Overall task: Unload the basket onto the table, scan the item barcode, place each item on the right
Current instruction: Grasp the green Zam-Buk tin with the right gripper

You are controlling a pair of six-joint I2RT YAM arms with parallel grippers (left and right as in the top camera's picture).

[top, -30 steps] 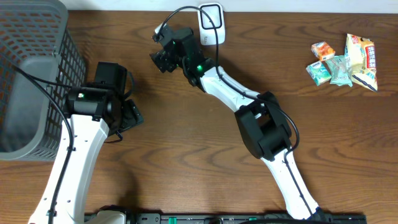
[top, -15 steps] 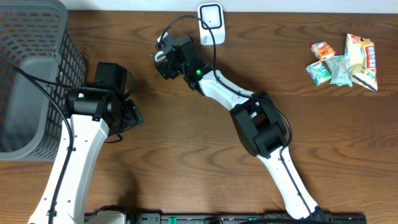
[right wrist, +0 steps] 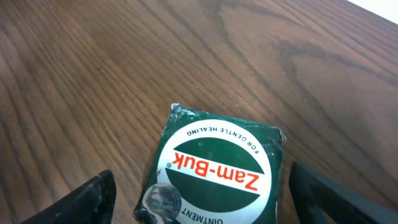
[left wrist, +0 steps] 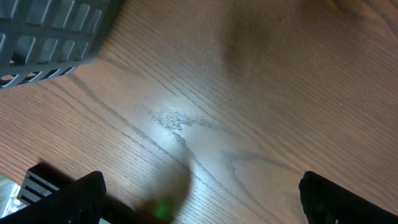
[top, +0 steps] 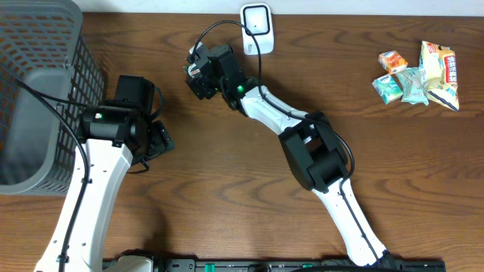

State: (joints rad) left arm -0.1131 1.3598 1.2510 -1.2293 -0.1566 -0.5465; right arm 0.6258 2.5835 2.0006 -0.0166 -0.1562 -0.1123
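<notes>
Brown wooden tabletop point(top: 227, 189) fills the overhead view, with a grey plastic mesh basket point(top: 38, 91) at 9 o'clock, a white barcode scanner point(top: 257, 19) at 12 and small snack packets point(top: 420, 72) at 2. At the scanner's 8 o'clock hangs the right gripper point(top: 198, 75), while the left gripper point(top: 157, 140) is near the basket. From the left wrist, black fingers point(left wrist: 81, 193) are spread wide over bare wood, released. From the right wrist, a green square Zam-Buk ointment sachet point(right wrist: 214, 171) lies flat between parted fingers point(right wrist: 93, 199), untouched.

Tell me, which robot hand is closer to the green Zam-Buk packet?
The right hand. It hovers right over the packet, which lies on the table between its open fingers. The left hand is off beside the grey basket, over bare wood.
</notes>
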